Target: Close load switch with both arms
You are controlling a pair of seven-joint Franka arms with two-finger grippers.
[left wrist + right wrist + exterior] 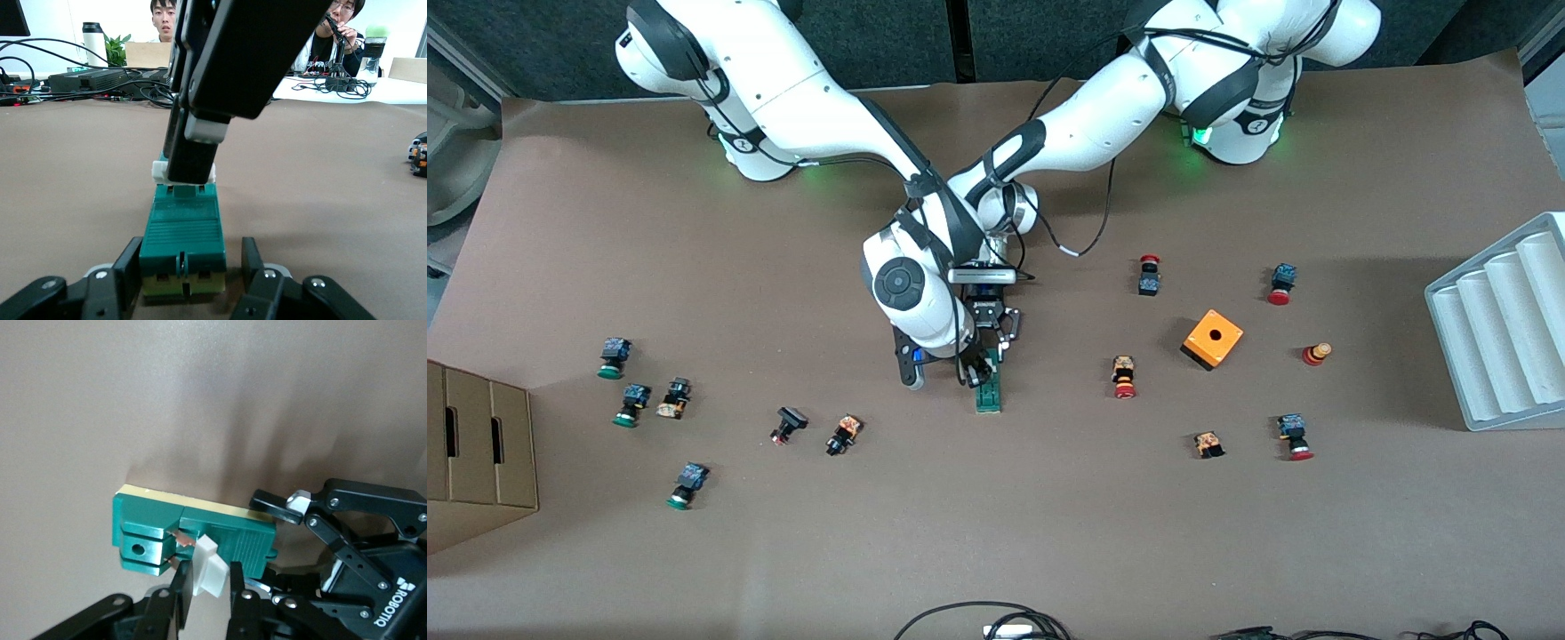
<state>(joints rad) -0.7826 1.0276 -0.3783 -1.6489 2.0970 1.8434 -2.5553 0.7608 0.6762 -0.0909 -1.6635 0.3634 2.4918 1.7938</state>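
Observation:
The green load switch (988, 396) lies flat on the brown table between the two arms' ends, near the table's middle. My left gripper (996, 348) reaches in nearly level at the end farther from the front camera. In the left wrist view the load switch (183, 230) sits between that gripper's (189, 270) fingers (127, 273), which stand part open at its sides. My right gripper (205, 587) reaches in from the right arm's end. Its fingers (179, 593) are closing around the white handle (208, 570), which stands tilted up from the load switch (157, 523). One of the left gripper's fingers (273, 509) presses the block's side.
Small push buttons lie scattered toward both ends of the table. An orange cube with a hole (1212, 339) sits toward the left arm's end, with a white ribbed tray (1507, 320) at that table edge. A cardboard box (476, 453) stands at the right arm's end. Cables (987, 622) lie at the front edge.

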